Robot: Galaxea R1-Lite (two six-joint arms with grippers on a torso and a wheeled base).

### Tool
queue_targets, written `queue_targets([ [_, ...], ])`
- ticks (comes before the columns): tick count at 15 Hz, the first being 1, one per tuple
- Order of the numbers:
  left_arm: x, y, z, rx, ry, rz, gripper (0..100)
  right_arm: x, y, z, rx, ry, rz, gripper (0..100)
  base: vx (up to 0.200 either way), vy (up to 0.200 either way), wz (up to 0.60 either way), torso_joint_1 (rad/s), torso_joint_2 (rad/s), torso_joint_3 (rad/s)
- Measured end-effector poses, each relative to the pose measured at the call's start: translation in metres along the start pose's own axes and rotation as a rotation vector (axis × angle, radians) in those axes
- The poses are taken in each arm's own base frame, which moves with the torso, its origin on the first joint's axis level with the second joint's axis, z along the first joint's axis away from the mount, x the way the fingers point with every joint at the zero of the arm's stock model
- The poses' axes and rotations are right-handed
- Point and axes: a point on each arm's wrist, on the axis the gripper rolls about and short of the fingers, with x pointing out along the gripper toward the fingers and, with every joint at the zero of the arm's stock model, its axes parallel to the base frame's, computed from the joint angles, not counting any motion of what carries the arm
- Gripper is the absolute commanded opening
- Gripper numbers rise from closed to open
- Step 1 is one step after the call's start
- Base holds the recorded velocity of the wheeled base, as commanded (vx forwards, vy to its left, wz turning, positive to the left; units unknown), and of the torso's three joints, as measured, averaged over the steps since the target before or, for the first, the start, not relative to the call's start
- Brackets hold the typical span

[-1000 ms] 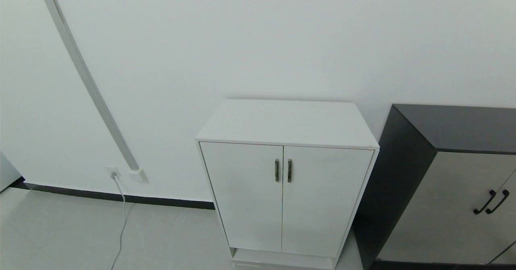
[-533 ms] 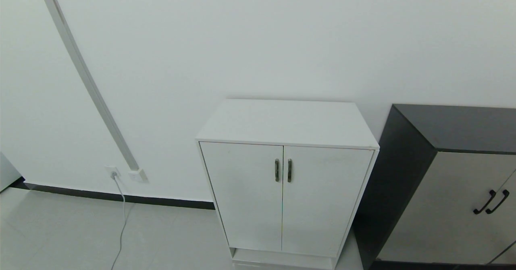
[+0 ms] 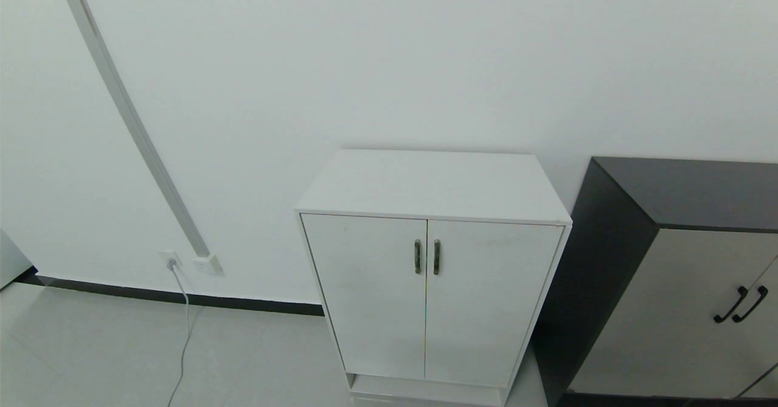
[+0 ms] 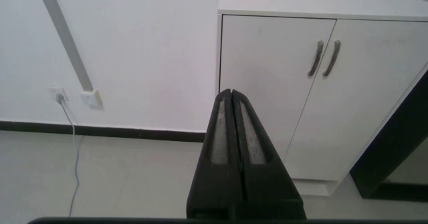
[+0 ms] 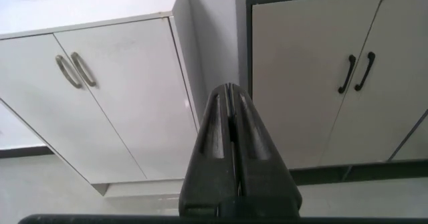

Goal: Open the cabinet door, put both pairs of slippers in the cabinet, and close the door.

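White wall (image 3: 389, 61) ahead, grey tiled floor (image 3: 91, 346) below it. The white cabinet (image 3: 433, 188) stands against the wall in front of me. Its left door (image 3: 371, 297) and right door (image 3: 486, 304) are both shut and meet at the centre seam. Just beside it, on my right, is a black cabinet (image 3: 608, 243) with pale doors, also shut. A cable duct (image 3: 130, 118) runs slantwise down the wall on my left. My left gripper (image 4: 231, 93) is clenched, fingers pressed flat together on nothing, held in the air short of the white cabinet. My right gripper (image 5: 229, 87) is likewise clenched and empty, fronting the gap between the two cabinets. Two metal handles (image 3: 426, 256) sit upright side by side at the seam. Wall socket (image 3: 170, 258) at the duct's foot, with a cord (image 3: 184, 328) trailing to the floor.
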Motion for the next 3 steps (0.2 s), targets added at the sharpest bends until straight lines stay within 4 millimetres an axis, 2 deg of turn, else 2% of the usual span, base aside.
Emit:
queue_targets([
  [3,0.0000,0.0000,0.0000,0.000,0.000,0.000,0,0.0000,0.0000,0.0000,-0.004,0.000,0.001,0,0.000,0.000,0.00,0.000,0.00,0.000],
])
